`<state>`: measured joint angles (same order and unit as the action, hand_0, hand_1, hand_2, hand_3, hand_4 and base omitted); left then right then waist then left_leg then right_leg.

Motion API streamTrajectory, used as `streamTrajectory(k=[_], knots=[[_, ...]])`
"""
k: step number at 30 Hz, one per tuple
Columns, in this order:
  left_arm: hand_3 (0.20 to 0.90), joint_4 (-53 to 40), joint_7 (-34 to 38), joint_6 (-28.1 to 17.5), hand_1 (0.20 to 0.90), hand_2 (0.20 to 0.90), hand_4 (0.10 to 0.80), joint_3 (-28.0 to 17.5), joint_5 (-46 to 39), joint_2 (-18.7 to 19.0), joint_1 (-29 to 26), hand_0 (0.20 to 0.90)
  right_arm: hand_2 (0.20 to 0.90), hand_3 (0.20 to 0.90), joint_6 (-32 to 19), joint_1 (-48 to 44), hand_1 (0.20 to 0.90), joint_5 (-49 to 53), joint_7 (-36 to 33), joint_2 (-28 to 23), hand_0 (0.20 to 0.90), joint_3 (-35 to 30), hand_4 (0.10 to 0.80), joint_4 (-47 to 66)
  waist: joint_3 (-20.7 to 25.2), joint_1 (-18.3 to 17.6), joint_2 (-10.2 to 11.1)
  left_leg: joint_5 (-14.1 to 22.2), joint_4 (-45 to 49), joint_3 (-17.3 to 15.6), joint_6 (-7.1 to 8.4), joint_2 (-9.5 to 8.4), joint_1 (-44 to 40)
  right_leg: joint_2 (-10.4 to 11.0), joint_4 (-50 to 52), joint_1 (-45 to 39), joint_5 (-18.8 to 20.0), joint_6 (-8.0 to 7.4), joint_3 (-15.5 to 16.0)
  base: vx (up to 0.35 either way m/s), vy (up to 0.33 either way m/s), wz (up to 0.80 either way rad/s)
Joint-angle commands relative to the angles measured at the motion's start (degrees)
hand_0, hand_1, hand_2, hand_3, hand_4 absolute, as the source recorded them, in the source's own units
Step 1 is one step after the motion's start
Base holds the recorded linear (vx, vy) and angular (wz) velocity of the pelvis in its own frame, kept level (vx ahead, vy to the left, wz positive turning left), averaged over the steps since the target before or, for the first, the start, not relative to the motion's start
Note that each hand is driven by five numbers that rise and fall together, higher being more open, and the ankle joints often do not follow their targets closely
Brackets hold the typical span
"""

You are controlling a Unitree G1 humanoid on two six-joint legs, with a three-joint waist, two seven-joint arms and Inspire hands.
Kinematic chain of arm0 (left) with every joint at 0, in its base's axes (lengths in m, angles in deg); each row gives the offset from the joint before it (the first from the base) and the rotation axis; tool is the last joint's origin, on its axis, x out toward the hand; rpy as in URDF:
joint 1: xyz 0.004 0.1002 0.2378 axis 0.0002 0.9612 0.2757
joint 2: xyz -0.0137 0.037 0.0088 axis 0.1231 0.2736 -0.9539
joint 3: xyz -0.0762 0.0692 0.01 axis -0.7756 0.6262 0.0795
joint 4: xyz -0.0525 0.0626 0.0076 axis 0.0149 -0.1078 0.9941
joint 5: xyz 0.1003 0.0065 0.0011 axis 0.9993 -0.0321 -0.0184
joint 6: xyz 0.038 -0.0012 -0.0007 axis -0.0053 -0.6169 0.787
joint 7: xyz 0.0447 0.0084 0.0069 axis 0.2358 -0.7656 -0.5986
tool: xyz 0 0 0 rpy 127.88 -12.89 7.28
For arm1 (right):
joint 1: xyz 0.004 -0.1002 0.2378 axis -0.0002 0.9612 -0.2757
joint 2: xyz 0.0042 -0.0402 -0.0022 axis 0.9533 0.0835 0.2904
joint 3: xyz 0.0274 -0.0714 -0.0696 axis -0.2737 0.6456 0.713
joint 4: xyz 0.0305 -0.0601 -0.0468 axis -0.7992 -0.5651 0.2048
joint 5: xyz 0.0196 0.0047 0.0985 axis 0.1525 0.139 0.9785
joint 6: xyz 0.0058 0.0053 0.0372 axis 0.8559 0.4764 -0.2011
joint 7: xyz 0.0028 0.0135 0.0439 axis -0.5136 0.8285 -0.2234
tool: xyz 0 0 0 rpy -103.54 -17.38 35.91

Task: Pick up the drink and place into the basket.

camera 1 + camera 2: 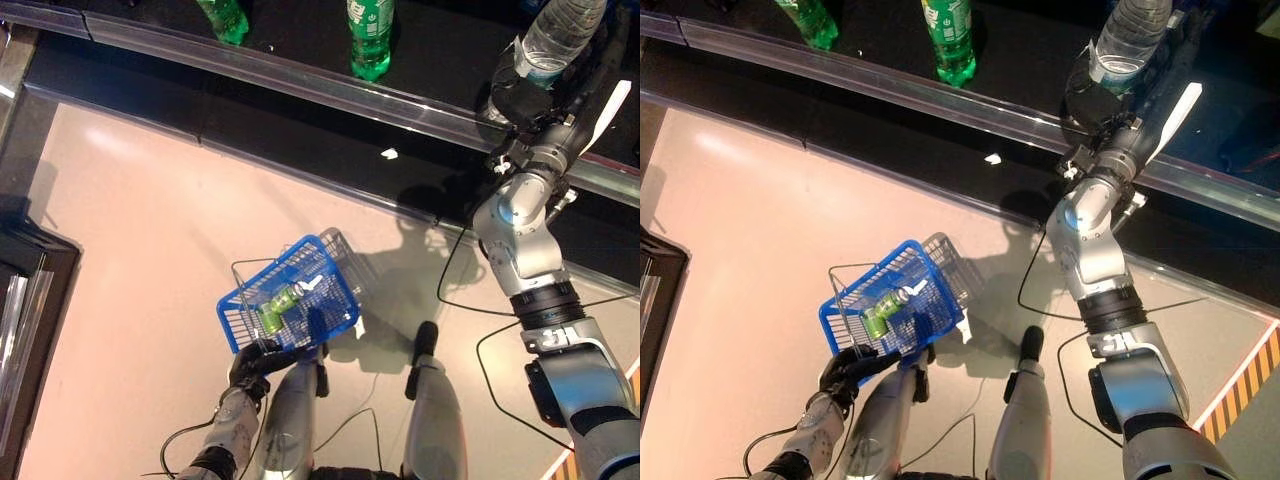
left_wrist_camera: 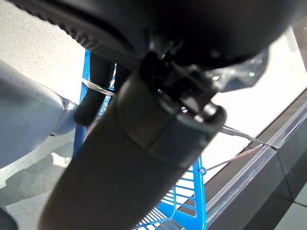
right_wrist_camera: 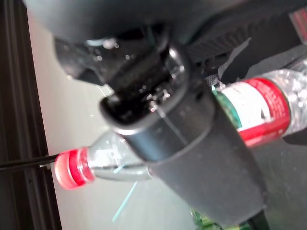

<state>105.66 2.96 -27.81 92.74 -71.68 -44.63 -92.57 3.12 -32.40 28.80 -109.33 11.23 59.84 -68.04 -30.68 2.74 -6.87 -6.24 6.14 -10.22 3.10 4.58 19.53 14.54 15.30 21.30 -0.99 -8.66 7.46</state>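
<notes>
A clear water bottle with a red cap and a red label stands on the dark shelf at the upper right. My right hand is open round its lower part, and the thumb crosses the bottle in the right wrist view. Low over the floor hangs a blue wire basket. My left hand is shut on its handle at the near side. A green drink lies inside the basket.
Two green bottles stand further left on the same shelf, behind its clear front lip. A dark cabinet stands at the left edge. Pale floor lies between shelf and basket.
</notes>
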Motion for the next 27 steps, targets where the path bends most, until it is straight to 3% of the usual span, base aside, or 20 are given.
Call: streamTrajectory(k=[1,6,8,9,11,27], knots=[[0.2,-2.9,0.9,-1.6,0.3,0.3,0.1,2.6,-2.1,3.2,3.9,0.3,0.9,0.9,-2.7,-10.7,0.9,-0.8,0.3,-6.9,0.9,-0.8,0.8,1.6,0.9,1.2,-1.0,6.0,9.4,5.5,0.73,-1.78,3.4,-2.0,0.3,3.7,1.9,4.93,2.3,0.026,-0.007,0.04],[0.2,-3.0,0.4,-1.3,0.3,0.3,0.1,3.0,-2.4,3.7,3.9,0.3,0.9,0.9,-2.9,-12.7,0.9,1.3,0.6,-8.4,0.9,-0.5,0.8,-2.7,0.9,1.5,-1.2,6.1,9.5,5.8,0.61,-2.02,3.6,-2.0,0.6,4.0,1.8,5.03,2.3,0.021,-0.007,0.06],[0.2,-3.2,0.3,-1.3,0.3,0.3,0.1,3.1,-2.6,3.8,3.8,0.3,0.742,0.716,-2.8,-13.2,0.742,2.0,0.6,-8.8,0.742,-0.3,0.616,-3.7,0.9,1.5,-1.3,5.7,9.4,5.9,0.53,-2.07,3.9,-1.9,0.5,4.3,2.1,5.08,2.3,-0.001,0.0,0.02],[0.2,-3.2,0.1,-1.5,0.3,0.3,0.1,3.2,-2.8,3.8,4.1,0.3,0.552,0.494,-2.9,-13.9,0.552,3.0,1.0,-9.4,0.552,-0.1,0.394,-5.3,0.9,1.6,-1.4,6.1,9.6,5.9,0.51,-2.09,3.8,-1.9,0.9,4.3,1.7,5.08,2.2,0.0,0.0,0.0],[0.2,-3.4,0.0,-1.7,0.3,0.3,0.1,3.4,-2.8,3.9,4.2,0.3,0.3,0.2,-3.2,-14.6,0.3,3.6,1.4,-10.1,0.3,0.1,0.1,-6.9,0.9,1.7,-1.5,6.2,9.8,6.0,0.49,-2.13,4.1,-1.9,1.1,4.6,1.6,5.11,2.2,0.0,0.0,0.0],[0.2,-8.1,-0.7,-4.0,0.3,0.3,0.1,3.9,-5.2,6.7,4.7,0.3,0.3,0.2,-5.2,-19.7,0.3,5.4,4.2,-14.5,0.3,2.8,0.1,-13.6,0.9,2.7,-1.7,6.4,10.1,6.3,0.01,-2.66,4.9,-1.9,1.7,5.3,1.2,5.26,2.7,-0.026,0.0,0.01]])
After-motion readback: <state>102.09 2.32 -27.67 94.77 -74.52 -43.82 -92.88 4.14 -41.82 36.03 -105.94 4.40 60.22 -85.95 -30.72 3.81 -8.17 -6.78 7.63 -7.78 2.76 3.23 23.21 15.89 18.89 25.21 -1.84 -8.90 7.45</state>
